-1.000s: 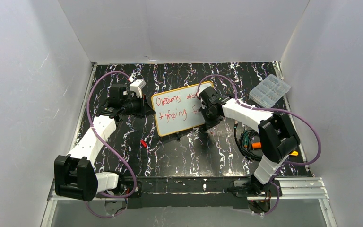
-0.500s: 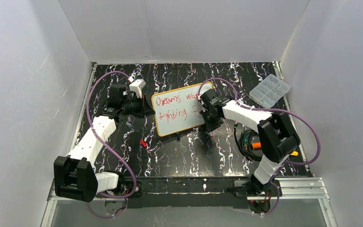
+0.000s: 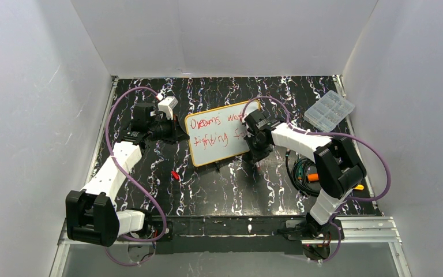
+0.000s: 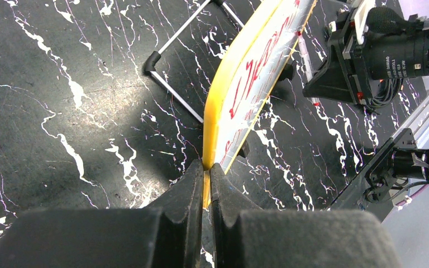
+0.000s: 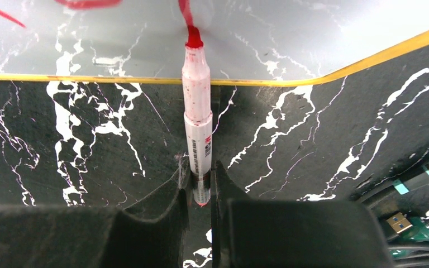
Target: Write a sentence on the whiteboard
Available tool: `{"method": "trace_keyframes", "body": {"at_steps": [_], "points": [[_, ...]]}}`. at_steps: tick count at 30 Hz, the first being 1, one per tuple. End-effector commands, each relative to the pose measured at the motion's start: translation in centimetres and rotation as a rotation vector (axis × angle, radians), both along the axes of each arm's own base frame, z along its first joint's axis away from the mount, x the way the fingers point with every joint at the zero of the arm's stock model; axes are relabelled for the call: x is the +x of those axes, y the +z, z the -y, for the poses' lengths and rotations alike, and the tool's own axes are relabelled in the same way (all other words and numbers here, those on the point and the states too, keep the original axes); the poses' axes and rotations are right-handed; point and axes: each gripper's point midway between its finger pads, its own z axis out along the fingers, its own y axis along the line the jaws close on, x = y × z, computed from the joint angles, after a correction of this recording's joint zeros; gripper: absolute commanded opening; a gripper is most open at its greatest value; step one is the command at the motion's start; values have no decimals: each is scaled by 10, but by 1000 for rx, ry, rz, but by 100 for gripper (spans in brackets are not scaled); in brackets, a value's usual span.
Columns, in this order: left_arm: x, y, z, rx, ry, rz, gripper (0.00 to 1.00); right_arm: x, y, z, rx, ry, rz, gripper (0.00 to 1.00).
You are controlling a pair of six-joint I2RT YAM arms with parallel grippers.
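The whiteboard [image 3: 216, 137], white with a thin yellow frame, stands tilted on the dark marbled table. Red words of the sentence [image 3: 212, 123] run across it in two lines; the right ends are hidden behind my right arm. My left gripper [image 4: 205, 167] is shut on the yellow left edge of the whiteboard [image 4: 217, 106]. My right gripper [image 5: 201, 174] is shut on a red marker [image 5: 196, 117]. The marker's tip touches the whiteboard [image 5: 268, 33] at the end of a red stroke, near the bottom frame. In the top view the right gripper [image 3: 255, 138] is at the board's right part.
A clear compartment box [image 3: 329, 109] lies at the back right. A small red cap [image 3: 175, 175] sits on the table in front of the board. Cables with orange parts [image 3: 306, 173] lie beside the right arm. A wire stand [image 4: 173, 92] props the board from behind. White walls enclose the table.
My right gripper with the marker has shifted slightly to the right and down along the second line. The left gripper and the board have not moved.
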Motion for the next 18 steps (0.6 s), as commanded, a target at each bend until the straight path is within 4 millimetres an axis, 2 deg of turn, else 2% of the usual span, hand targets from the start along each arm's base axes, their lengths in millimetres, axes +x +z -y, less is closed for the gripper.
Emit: {"method": "trace_keyframes", "body": {"at_steps": [1,18], "points": [[-4,12,3,-17,-19,38,0,24,20,-10,22,-12,89,1],[-5,13,2,-16,-18,40,0,29,13,1,4,-32,75,1]]}}
